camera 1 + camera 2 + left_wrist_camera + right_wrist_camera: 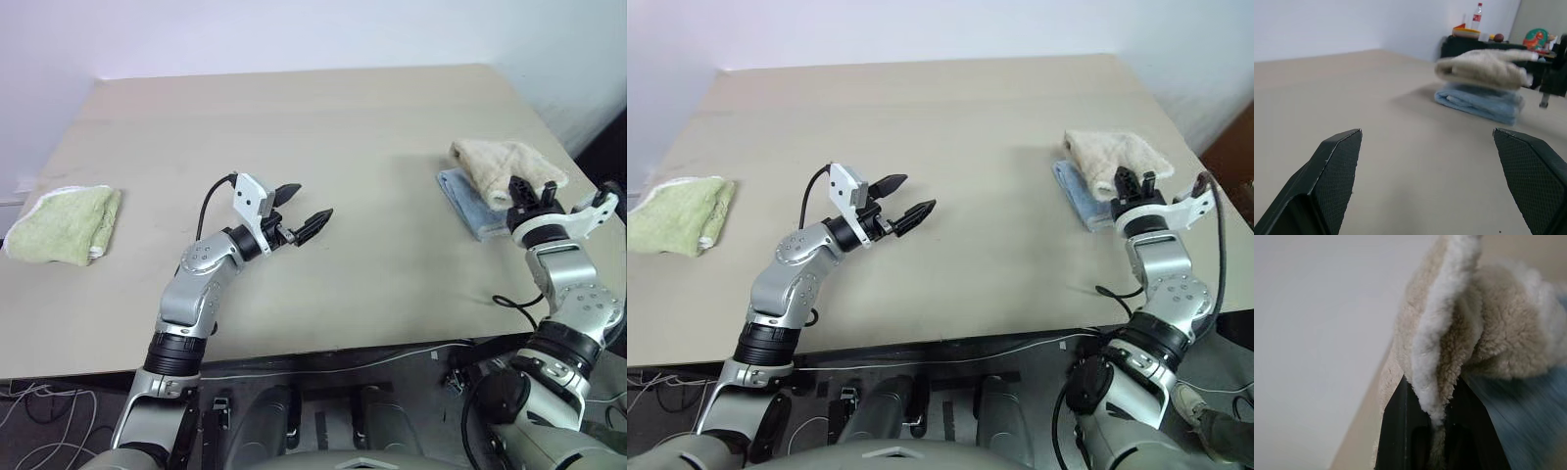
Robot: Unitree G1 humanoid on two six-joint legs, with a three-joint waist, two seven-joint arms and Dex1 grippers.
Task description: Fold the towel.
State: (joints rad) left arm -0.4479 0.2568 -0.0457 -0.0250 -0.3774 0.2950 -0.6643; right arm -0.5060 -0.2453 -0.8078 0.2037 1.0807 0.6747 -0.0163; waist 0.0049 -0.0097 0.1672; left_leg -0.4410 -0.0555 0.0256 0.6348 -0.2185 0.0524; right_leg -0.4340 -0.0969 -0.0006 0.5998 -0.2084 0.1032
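Two robot arms of silver-grey metal, built from rounded segments joined by black ribbed collars. The left hand [300, 210] has two black pointed fingers [1334, 171] with a fine cross-hatched texture, set below a white block-shaped housing; a black cable loops from that housing to the forearm. The right hand [534, 195] is black with a white bracket, and black cables trail beside its forearm.

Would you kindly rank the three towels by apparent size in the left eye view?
1. green towel
2. beige towel
3. blue towel, mostly hidden beneath the beige one, so its true size is unsure.
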